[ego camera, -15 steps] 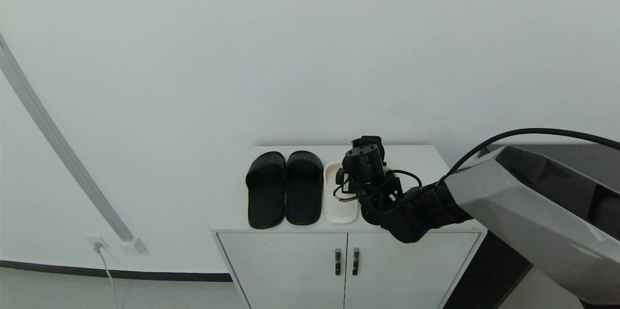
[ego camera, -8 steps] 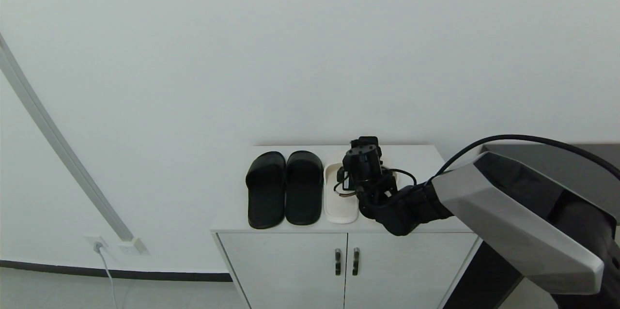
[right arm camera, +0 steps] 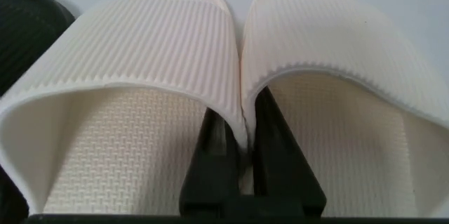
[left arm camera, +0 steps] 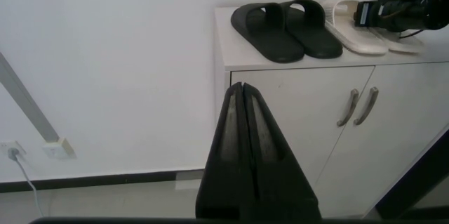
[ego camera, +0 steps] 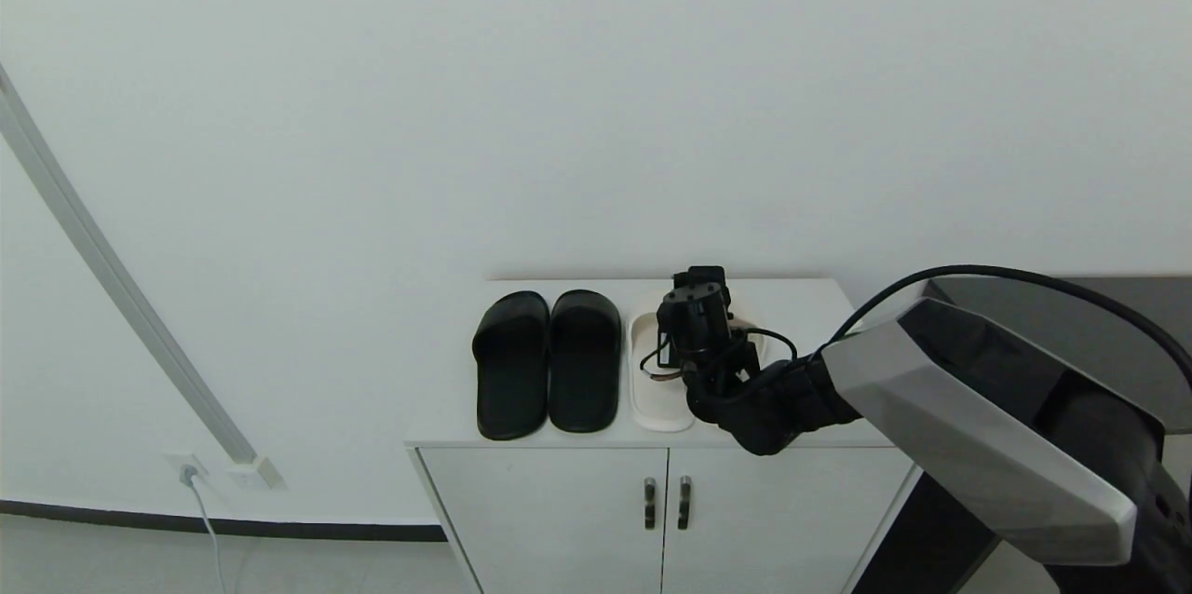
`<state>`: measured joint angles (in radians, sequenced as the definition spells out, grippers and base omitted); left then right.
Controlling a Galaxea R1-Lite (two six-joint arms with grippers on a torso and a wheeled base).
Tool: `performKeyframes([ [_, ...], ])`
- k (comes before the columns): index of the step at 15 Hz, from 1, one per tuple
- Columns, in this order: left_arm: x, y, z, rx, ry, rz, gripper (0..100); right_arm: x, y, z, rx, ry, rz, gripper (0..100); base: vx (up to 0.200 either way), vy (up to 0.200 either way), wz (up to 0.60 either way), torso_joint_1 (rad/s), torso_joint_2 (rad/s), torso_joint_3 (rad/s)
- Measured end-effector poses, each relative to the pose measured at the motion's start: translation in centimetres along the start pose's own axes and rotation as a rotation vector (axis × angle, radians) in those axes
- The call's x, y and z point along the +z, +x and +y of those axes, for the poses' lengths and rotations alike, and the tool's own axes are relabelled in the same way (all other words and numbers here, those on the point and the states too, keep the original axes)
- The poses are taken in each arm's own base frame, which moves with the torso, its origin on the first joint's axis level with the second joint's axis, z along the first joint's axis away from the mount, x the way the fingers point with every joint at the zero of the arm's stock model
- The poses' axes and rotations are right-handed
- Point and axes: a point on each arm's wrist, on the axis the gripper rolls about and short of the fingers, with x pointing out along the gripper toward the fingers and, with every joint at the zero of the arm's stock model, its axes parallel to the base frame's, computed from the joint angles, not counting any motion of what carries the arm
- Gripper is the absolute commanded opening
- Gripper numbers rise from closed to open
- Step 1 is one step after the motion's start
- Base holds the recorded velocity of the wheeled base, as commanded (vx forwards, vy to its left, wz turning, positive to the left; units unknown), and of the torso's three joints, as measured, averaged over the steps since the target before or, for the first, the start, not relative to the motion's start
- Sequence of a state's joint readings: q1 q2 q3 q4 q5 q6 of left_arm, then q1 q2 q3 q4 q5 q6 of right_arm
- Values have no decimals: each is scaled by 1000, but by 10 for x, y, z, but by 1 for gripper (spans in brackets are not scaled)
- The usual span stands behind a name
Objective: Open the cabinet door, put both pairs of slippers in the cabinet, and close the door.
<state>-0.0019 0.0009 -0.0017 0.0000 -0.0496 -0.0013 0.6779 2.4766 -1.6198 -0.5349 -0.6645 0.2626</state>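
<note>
Cabinet point(ego camera: 559, 510) doors closed, both slipper pairs on top.
Touching inner strap edges of white slippers point(right arm camera: 140, 62) clamped by right gripper point(right arm camera: 242, 122), one finger inside each; black slippers point(ego camera: 548, 361) just beside. Fingers of left gripper point(left arm camera: 243, 92) pressed together, low in front.

Black slippers point(ego camera: 548, 361) and white slippers point(right arm camera: 175, 76) lie side by side atop the cabinet point(ego camera: 805, 298), its doors point(ego camera: 559, 519) shut.

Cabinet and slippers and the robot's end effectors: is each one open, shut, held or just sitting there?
Cabinet doors: both shut.
Black slippers: side by side on the cabinet top, untouched.
White slippers: on the cabinet top, inner strap edges pinched together.
Right end effector: shut on the white slippers.
Left end effector: shut, empty, away from the cabinet.
</note>
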Motion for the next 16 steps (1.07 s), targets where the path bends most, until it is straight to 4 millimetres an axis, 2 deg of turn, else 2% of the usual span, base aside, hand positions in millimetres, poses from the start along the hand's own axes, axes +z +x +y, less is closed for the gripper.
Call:
performKeyframes([
  [3,0,0,0,0,0,0,0,6,-7,-4,-2,-24,2,0,0,0,0,0,0,0],
  [7,0,0,0,0,0,0,0,27,-39,-22,43,-100,-39,0,0,0,0,0,0,0],
  [9,0,0,0,1,0,0,0,33,-66,-35,148,-151,-59,0,0,0,0,0,0,0],
  [12,0,0,0,1,0,0,0,41,-120,-62,364,-200,-48,0,0,0,0,0,0,0],
  [16,0,0,0,1,0,0,0,48,-195,-110,740,-229,18,0,0,0,0,0,0,0],
])
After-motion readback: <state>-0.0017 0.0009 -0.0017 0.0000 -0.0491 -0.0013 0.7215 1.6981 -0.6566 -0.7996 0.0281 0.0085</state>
